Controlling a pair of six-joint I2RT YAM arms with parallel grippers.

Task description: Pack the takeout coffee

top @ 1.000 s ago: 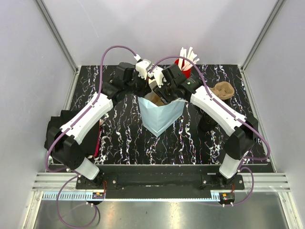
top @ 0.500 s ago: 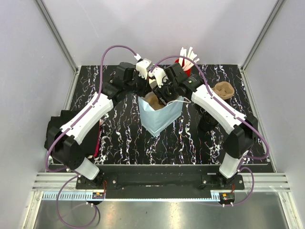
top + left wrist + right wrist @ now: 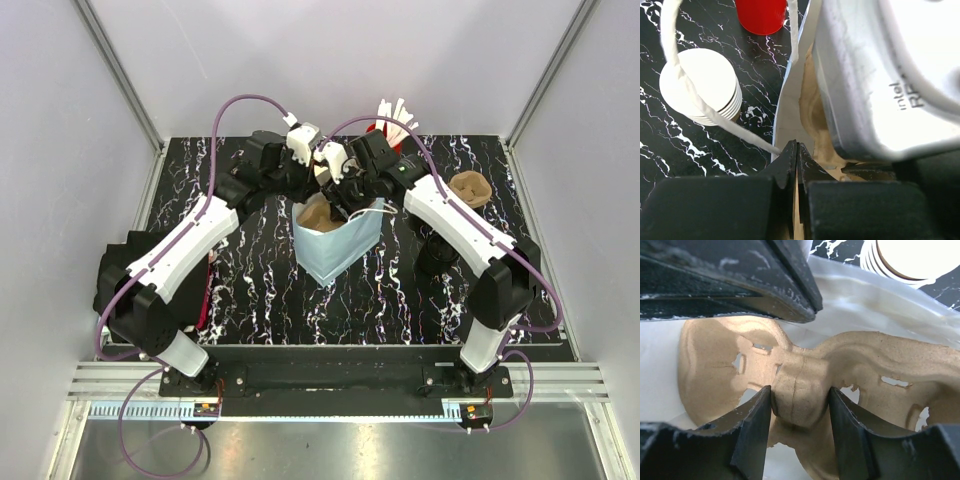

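Note:
A light blue paper bag stands open mid-table. My left gripper is shut on the bag's rim, its fingertips pressed together beside the bag's cord handle. My right gripper reaches into the bag mouth and is part open at the centre ridge of a brown moulded-pulp cup carrier, jaws either side of the ridge. The carrier also shows in the top view and in the left wrist view. The kraft coffee cup and its black lid are not clearly in view.
A red cup of white sticks stands behind the bag and shows in the left wrist view. A stack of lidless cups stands near it, also in the right wrist view. A brown paper item sits at the right.
Both grippers and the bag's top are about where they were. The right gripper is still at the carrier in the bag mouth.

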